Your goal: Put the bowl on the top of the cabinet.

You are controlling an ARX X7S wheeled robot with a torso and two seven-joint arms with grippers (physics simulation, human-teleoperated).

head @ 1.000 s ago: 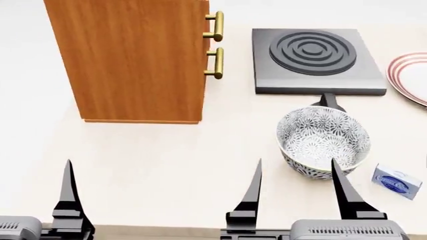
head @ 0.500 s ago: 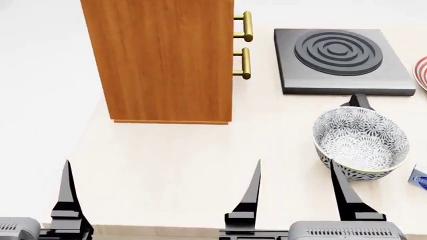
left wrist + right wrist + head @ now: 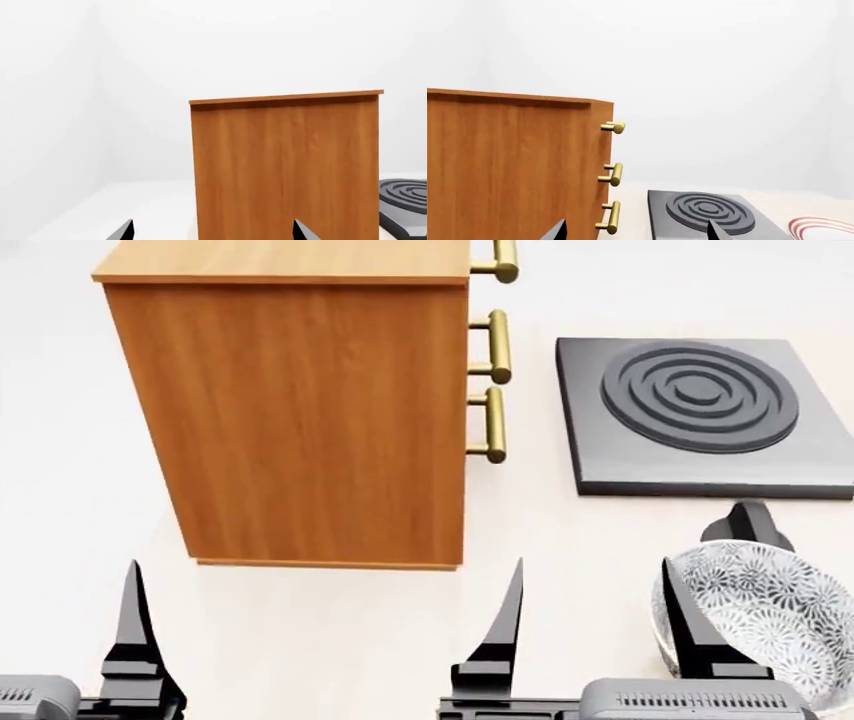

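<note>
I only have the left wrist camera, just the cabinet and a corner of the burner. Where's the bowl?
Observer: The bowl sits on the table, nearer the robot than the burner, off to the robot's right.
Operator: Is the right gripper on it?
Observer: No. The right gripper is open, and the bowl lies just outside its right finger, not between the fingers.
Operator: Which side has the cabinet's handles?
Observer: Three brass handles stick out from the cabinet side that faces the burner.
</note>
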